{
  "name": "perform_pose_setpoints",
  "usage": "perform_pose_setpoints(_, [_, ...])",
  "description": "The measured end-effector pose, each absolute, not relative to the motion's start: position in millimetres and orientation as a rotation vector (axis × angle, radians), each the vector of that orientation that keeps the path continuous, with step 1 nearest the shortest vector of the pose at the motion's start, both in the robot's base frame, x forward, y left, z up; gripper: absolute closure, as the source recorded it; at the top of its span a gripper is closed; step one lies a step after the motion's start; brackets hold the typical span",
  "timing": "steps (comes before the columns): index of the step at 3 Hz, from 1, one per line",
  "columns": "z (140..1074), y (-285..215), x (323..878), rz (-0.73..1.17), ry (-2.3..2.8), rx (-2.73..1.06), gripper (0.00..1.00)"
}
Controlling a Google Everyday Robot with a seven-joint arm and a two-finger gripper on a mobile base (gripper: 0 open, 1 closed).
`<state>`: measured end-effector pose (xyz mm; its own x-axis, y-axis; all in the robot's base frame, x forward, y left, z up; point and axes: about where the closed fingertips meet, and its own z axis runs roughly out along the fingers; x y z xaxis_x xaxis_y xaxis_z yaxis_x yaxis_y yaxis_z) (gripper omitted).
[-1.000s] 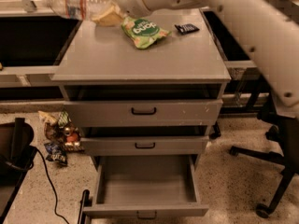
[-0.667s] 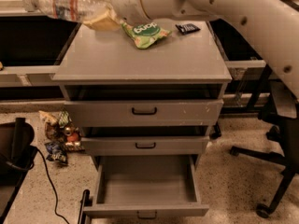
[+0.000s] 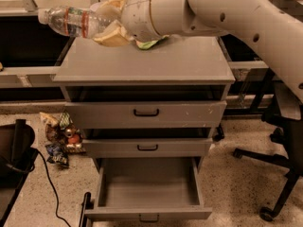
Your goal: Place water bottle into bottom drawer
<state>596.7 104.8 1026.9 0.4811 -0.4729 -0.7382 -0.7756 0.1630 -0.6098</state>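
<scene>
Since the earlier frames the bottle (image 3: 71, 21) has come lower and a little nearer the table (image 3: 142, 65). The arm (image 3: 227, 13) now covers most of the bag (image 3: 149, 44); only a green edge, as far as I can tell, peeps out on the table top.

In the camera view the gripper (image 3: 106, 23) is above the table's back left corner, its pale fingers (image 3: 112, 35) clamped on the bottle's base end. The bottle lies roughly level in the air, its white cap out past the table's left edge.

Under the table top, the top drawer (image 3: 146, 112) and middle drawer (image 3: 147, 147) stand slightly ajar. The bottom drawer (image 3: 149, 188) is pulled well out in front of the table. Wrappers (image 3: 60, 136) lie on the floor left of the table, and a chair (image 3: 284, 174) stands to its right.
</scene>
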Motion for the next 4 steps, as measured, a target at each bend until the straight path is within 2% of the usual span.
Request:
perform_pose_setpoints(1, [1012.0,103.3,591.8,0.370,1.157,-1.525,1.00])
perform_pose_setpoints(4, [901.6,51.1,496.1,0.574,1.443,-1.333,1.00])
